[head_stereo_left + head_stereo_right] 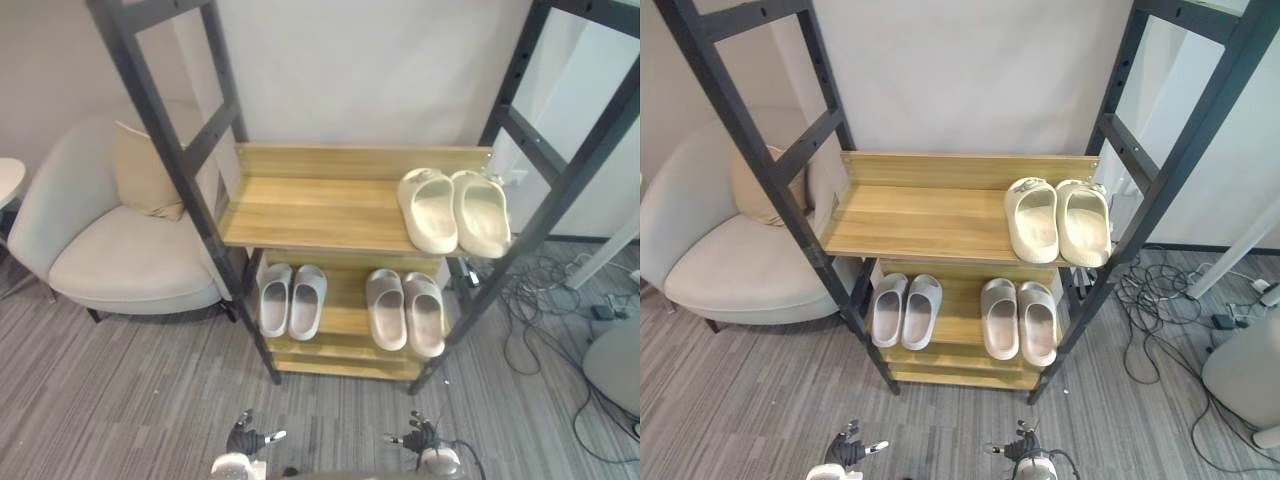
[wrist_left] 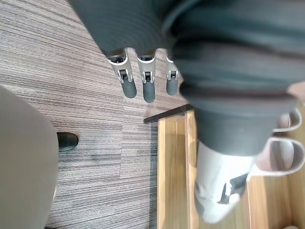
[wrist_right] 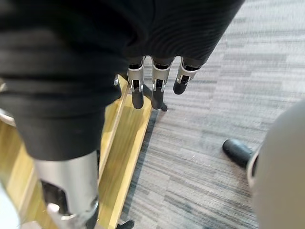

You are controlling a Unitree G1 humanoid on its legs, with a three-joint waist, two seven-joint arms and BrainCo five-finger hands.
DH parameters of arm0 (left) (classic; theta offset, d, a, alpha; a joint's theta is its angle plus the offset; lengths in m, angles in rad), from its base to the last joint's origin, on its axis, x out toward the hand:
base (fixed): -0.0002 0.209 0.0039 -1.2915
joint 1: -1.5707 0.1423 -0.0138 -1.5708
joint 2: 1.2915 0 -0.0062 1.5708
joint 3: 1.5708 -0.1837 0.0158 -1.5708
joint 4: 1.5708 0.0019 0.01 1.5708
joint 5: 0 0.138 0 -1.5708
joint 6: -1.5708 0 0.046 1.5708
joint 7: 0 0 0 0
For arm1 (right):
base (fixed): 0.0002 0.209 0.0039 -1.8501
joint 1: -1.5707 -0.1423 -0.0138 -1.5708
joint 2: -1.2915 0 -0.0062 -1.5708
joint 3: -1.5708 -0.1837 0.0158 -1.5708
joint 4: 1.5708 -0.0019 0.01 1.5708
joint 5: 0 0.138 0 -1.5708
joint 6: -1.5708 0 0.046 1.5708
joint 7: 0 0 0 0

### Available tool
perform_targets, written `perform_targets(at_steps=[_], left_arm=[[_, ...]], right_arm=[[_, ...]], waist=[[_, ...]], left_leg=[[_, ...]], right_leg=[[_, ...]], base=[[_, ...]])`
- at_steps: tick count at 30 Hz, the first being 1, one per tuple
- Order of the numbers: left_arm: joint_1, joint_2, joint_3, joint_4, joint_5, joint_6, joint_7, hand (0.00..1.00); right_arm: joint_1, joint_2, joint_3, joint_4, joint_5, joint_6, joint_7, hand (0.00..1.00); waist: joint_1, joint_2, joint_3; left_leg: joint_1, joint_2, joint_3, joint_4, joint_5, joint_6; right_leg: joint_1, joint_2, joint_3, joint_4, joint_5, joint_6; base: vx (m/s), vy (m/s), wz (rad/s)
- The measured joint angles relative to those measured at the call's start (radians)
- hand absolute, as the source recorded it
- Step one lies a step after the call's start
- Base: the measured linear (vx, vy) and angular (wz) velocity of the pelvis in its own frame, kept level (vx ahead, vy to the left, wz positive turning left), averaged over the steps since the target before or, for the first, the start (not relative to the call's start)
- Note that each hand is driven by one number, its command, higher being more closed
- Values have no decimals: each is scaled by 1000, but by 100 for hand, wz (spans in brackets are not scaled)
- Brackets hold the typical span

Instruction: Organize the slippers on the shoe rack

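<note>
A black-framed shoe rack (image 1: 190, 160) with wooden shelves stands against the wall. A cream pair of slippers (image 1: 455, 210) lies side by side at the right end of the upper shelf (image 1: 310, 205). On the lower shelf sit a pale grey pair (image 1: 291, 300) at the left and a beige-grey pair (image 1: 405, 310) at the right. My left hand (image 1: 243, 440) and right hand (image 1: 420, 437) hang low in front of the rack, above the floor. Both are open with straight fingers (image 2: 148, 86) (image 3: 158, 90) and hold nothing.
A beige armchair (image 1: 110, 250) with a cushion (image 1: 145, 175) stands left of the rack. Cables (image 1: 540, 300) lie tangled on the grey floor at the right, beside a rounded pale object (image 1: 615, 365). A small table edge (image 1: 8, 180) shows at far left.
</note>
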Motion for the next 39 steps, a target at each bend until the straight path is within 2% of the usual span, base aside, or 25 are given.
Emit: perform_targets(at_steps=[1, 2, 3, 5, 7, 9, 14, 16, 18, 19, 20, 21, 22, 23, 24, 25, 26, 27, 28, 29, 30, 32, 34, 36, 39], left_arm=[[-8, 3, 4, 1, -1, -2, 1, 0], [-9, 4, 5, 1, -1, -3, 1, 0], [-15, 10, 9, 3, -1, -2, 3, 0], [-24, 18, 11, 4, -3, 0, 17, 0], [-26, 27, 18, -10, -3, 0, 16, 0], [-36, 39, 18, -37, -4, -1, 17, 0], [-51, 38, 31, -34, -24, -1, 20, 0], [-80, 27, 18, -33, -40, 0, 21, 0], [-96, 1, -12, -42, -41, 0, 21, 0], [-104, -6, -22, -52, -39, -1, 18, 0], [-108, -7, -18, -53, -39, 0, 19, 0], [-113, -10, -15, -51, -39, 3, 20, 0], [-107, -18, -10, -50, -38, 6, 19, 0], [-99, -24, -10, -49, -36, 6, 19, 0], [-99, -33, -11, -49, -27, 7, 19, 0], [-112, -28, -36, -51, -7, 6, 18, 0], [-114, -27, -46, -47, 1, 6, 17, 0], [-134, -29, -47, -31, 4, 10, 16, 0], [-130, -30, -44, -26, 9, 16, 17, 0], [-124, -33, -40, -21, 16, 21, 16, 0], [-127, -33, -40, -11, 19, 21, 17, 0], [-126, -27, -42, -8, 20, 22, 17, 0], [-121, -22, -40, -2, 24, 21, 18, 0], [-119, 3, -43, 12, 32, 21, 17, 0], [-113, 18, -39, 30, 38, 21, 20, 0]], right_arm=[[-3, -6, 1, -2, -1, 0, 1, 0], [-3, -6, 1, -2, -1, 0, 1, 0], [-9, -15, 0, -2, -1, 0, 2, 0], [-18, -24, 1, -3, 3, 2, 26, 0], [-27, -41, 2, -4, 3, 2, 39, 0], [-45, -59, 15, -23, 9, 6, 50, 0], [-114, -66, 58, -88, 43, 1, 43, 0], [-132, -66, 57, -80, 46, -4, 36, 0], [-156, -66, 44, -80, 49, -3, 27, 0], [-156, -60, 35, -78, 49, -5, 20, 0], [-158, -58, 33, -78, 49, -6, 18, 0], [-159, -59, 27, -81, 49, -8, 17, 0], [-151, -59, 7, -81, 49, -8, 16, 0], [-133, -60, -4, -81, 50, -8, 15, 0], [-116, -68, -13, -83, 50, -8, 13, 0], [-92, -66, -51, -79, 50, -3, 13, 0], [-87, -65, -55, -78, 50, -3, 12, 0], [-80, -58, -63, -57, 50, -7, 12, 0], [-83, -53, -72, -48, 50, -6, 12, 0], [-82, -55, -82, -45, 49, -7, 12, 0], [-78, -53, -87, -35, 49, -3, 12, 0], [-72, -39, -87, -22, 42, 2, 16, 0], [-69, -22, -75, -19, 40, 6, 22, 0], [-72, -17, -72, -21, 40, 5, 26, 0], [-81, -15, -71, -20, 43, 3, 24, 0]], waist=[[0, -9, 22], [0, -11, 23], [0, -20, 28], [-3, -33, 43], [-5, -34, 51], [0, -58, 65], [17, -9, 81], [21, 1, 104], [32, 13, 116], [28, 8, 126], [30, 11, 128], [30, 19, 136], [25, 24, 144], [15, 31, 141], [3, 43, 141], [-13, 17, 136], [-17, 9, 133], [-24, 1, 139], [-24, -2, 145], [-26, 12, 153], [-24, -2, 153], [-26, -7, 151], [-27, -5, 152], [-30, -4, 152], [-33, -4, 150]], left_leg=[[-2, -10, 2, 60, -36, 5], [-3, -12, 1, 67, -40, 6], [-19, -27, -7, 101, -53, 7], [-48, -51, -45, 147, -73, 10], [-91, -66, -99, 170, -74, 10], [-145, -96, -168, 200, -71, 5], [-228, -61, -327, 192, -15, -37], [-277, -58, -361, 195, 37, -44], [-330, -64, -253, 162, 163, -6], [-340, -52, -127, 182, 138, 15], [-357, -42, -65, 261, 76, 32], [-369, -24, 10, 377, -9, 66], [-359, 21, 136, 517, -96, 96], [-334, 68, 226, 577, -137, 96], [-333, 96, 288, 576, -142, 101], [-307, 12, 264, 433, -122, 94], [-289, -16, 241, 367, -114, 84], [-271, -13, 274, 348, -162, 125], [-272, 18, 294, 419, -215, 125], [-256, 26, 267, 401, -201, 94], [-231, -14, 247, 345, -168, 102], [-194, -85, 193, 257, -113, 134], [-168, -120, 134, 213, -87, 150], [-127, -151, 49, 145, -58, 148], [-95, -166, -54, 93, -25, 139]], right_leg=[[-56, -48, 17, 176, -81, -3], [-62, -54, 19, 198, -93, 0], [-87, -83, 36, 285, -136, 1], [-135, -107, 145, 413, -176, 6], [-147, -95, 234, 422, -193, 1], [-131, -98, 322, 374, -255, 54], [-63, -27, 145, 216, -195, 21], [-34, -4, 49, 171, -174, 5], [-35, 4, 11, 158, -152, -31], [-33, -8, -32, 136, -142, -50], [-26, -9, -54, 134, -148, -50], [-14, -9, -78, 137, -150, -48], [-6, -15, -129, 166, -150, -48], [-4, -23, -185, 201, -154, -53], [-2, -26, -242, 241, -168, -50], [-20, -45, -237, 228, -214, -52], [-16, -47, -242, 206, -215, -24], [-10, -65, -303, 181, -176, -14], [-6, -73, -327, 196, -166, -4], [-6, -86, -351, 259, -181, 11], [-25, -133, -351, 320, -185, 12], [-61, -224, -338, 458, -185, 11], [-90, -248, -254, 548, -212, 13], [-143, -185, -40, 582, -247, 14], [-202, -79, 190, 531, -261, 33]], base=[[47, 43, -9], [49, 35, 4], [22, -3, 20], [29, 8, 51], [-1, 21, 85], [-9, -47, 112], [-18, -120, 96], [-26, -130, 132], [-120, -40, 156], [-119, 18, 136], [-34, 52, 93], [11, -11, 76], [-6, 4, 99], [-30, 20, 115], [-100, 104, 172], [-130, 122, 155], [-141, 159, 157], [-45, 99, 88], [39, 73, 117], [54, 104, 100], [44, 137, 95], [14, 221, 89], [29, 154, 99], [19, 36, 118], [46, -31, 109]])
